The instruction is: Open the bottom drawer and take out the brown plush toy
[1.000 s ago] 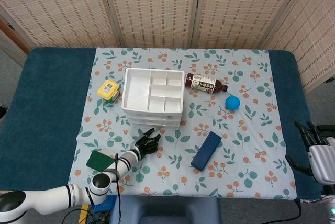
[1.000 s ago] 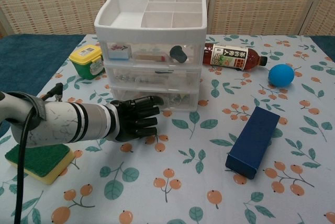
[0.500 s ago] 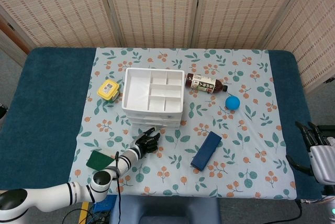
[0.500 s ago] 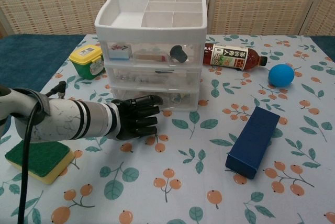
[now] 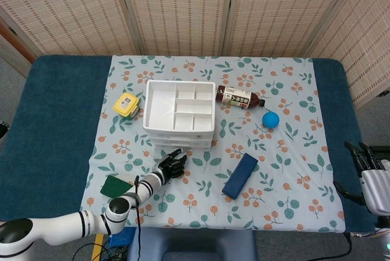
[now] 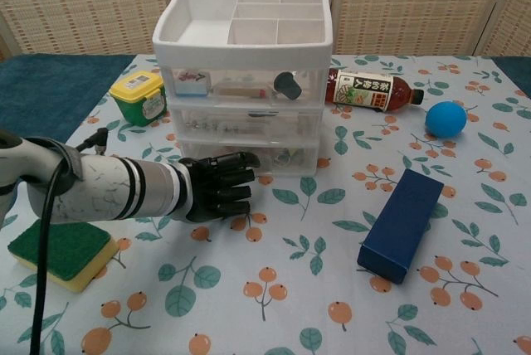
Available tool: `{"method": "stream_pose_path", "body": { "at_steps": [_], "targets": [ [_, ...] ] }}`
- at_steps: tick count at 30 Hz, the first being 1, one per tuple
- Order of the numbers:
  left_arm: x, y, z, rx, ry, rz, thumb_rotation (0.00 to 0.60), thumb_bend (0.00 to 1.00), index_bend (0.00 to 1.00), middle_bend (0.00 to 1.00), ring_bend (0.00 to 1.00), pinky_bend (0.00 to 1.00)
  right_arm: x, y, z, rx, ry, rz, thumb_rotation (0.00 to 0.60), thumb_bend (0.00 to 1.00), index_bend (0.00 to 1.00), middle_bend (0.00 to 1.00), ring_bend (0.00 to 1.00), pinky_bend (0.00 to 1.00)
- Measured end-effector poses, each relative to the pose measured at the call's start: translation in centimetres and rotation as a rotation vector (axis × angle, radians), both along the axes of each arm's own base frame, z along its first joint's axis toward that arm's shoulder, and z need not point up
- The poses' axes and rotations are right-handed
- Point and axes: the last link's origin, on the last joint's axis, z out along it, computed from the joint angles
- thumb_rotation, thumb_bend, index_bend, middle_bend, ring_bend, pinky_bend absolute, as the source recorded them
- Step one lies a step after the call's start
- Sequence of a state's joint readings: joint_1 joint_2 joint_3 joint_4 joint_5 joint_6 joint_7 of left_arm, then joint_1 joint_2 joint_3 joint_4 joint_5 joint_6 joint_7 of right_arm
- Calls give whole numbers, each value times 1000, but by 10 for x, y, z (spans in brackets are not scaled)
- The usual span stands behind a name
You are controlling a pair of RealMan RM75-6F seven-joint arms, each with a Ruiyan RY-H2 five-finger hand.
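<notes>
A white three-drawer cabinet point(image 5: 178, 113) point(image 6: 245, 81) stands mid-table with an open divided tray on top. Its bottom drawer point(image 6: 278, 154) is closed; the clear front shows only vague contents, and I see no brown plush toy. My left hand point(image 5: 171, 167) point(image 6: 217, 187) lies low in front of the bottom drawer's left half, fingers stretched toward it, the uppermost one at the drawer's front. It holds nothing. My right hand point(image 5: 370, 175) hangs off the table's right edge, fingers apart and empty.
A yellow-lidded box point(image 5: 126, 105) point(image 6: 138, 96) sits left of the cabinet. A tea bottle point(image 5: 239, 97) point(image 6: 369, 91) lies to its right, with a blue ball point(image 5: 270, 119) point(image 6: 446, 119) beyond. A navy box point(image 5: 240, 175) point(image 6: 402, 224) lies front right. A green sponge point(image 5: 117, 187) point(image 6: 60, 251) is beside my left forearm.
The cabinet has shifted slightly to the right. My left hand stays at the bottom drawer's front, its forearm a little higher in view. The right hand has not moved.
</notes>
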State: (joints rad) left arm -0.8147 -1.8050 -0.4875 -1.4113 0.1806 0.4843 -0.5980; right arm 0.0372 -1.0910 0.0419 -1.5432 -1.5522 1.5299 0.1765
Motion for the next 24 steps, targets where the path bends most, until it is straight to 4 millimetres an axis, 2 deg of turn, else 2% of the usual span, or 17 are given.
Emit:
{"method": "stream_pose_path", "body": {
  "at_steps": [19,24],
  "targets": [
    [-6,-11,4,-18,-14,-8,600,537,294,1000,1000,1000,2,-1,-1,4,0,9,600,256,13,134,72,150],
    [-8,-16,6,-24,-14,-18,600,536,254,1000,1000,1000,3,-1,-2,7,-1,11,600,256,13,134,73,150]
  ]
}}
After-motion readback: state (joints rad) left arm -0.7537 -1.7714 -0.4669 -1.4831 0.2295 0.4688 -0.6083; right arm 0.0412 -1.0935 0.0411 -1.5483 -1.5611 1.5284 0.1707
